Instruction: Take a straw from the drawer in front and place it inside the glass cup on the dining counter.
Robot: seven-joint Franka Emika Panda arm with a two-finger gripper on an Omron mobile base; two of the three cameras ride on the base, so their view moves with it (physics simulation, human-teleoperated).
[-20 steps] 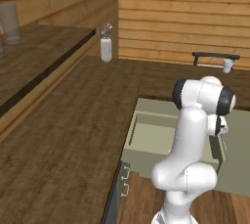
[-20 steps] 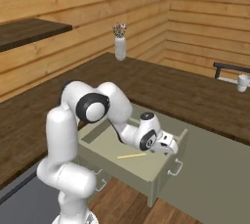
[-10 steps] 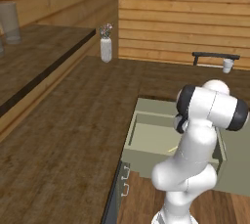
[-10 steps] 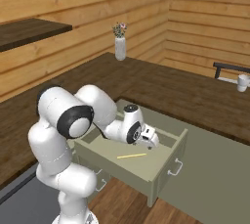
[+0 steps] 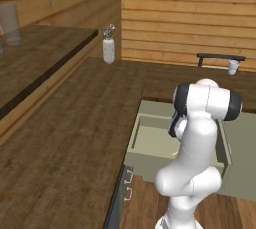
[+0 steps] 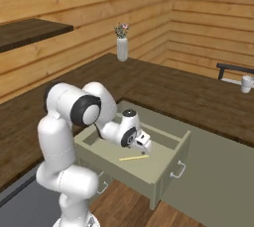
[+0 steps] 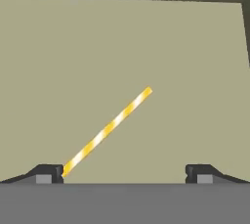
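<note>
Hand (image 7: 124, 174) spread; straw (image 7: 106, 131) striped close-up, plain (image 6: 133, 158) from right base.

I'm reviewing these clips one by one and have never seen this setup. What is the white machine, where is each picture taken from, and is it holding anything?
The white machine is a jointed robot arm in a rendered kitchen. Two pictures come from cameras on its base, one behind it on each side; the third looks along its hand. In the right base view its gripper reaches into the open sage-green drawer, just above the straw lying flat on the drawer floor. The hand view shows the striped yellow straw between two dark fingertips, spread wide, one straw end next to a tip. It holds nothing. A flower vase stands on the wooden counter, a small whitish cup farther off.
</note>
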